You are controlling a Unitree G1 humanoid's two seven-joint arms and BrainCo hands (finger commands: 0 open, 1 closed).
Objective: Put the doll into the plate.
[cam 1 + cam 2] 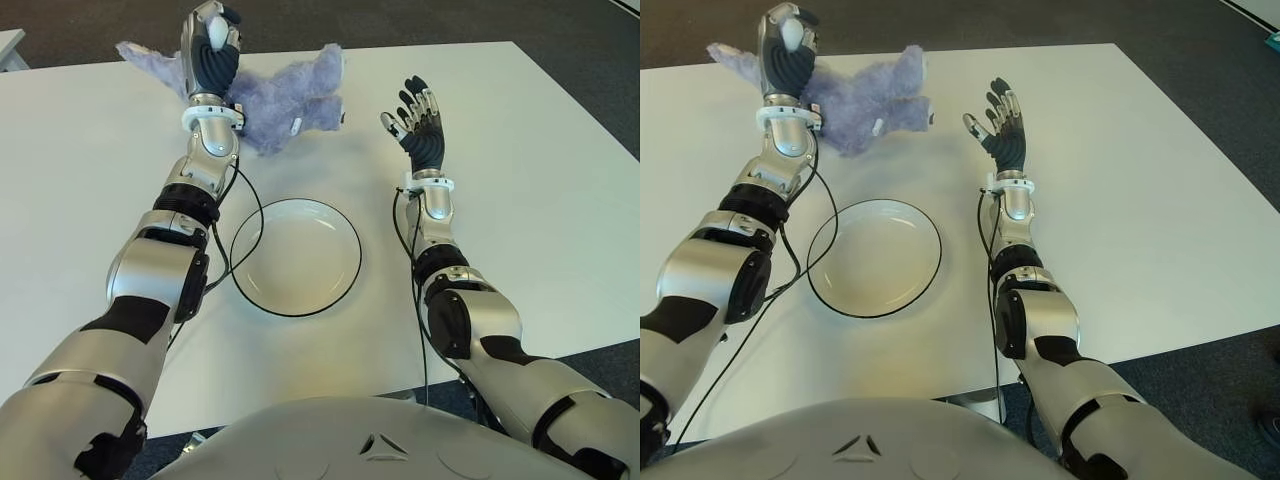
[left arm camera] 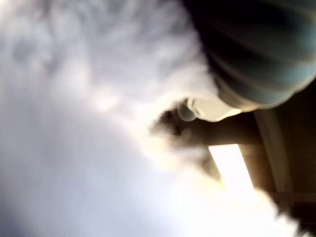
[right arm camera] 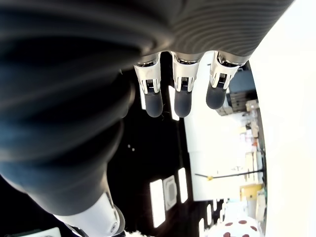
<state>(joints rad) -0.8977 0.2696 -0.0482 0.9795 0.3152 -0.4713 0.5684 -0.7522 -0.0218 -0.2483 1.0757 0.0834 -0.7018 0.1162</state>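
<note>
Doll (image 1: 285,98), single, sprawls crosswise beyond one empty plate (image 1: 296,257); left robot hand (image 1: 211,45) grips it, right robot hand (image 1: 417,118) spread.

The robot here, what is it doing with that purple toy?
The left hand is at the fluffy purple doll on the far side of the table, apparently gripping it. The plate nearer the robot holds nothing yet. The right hand is raised right of the doll, fingers spread, holding nothing.
</note>
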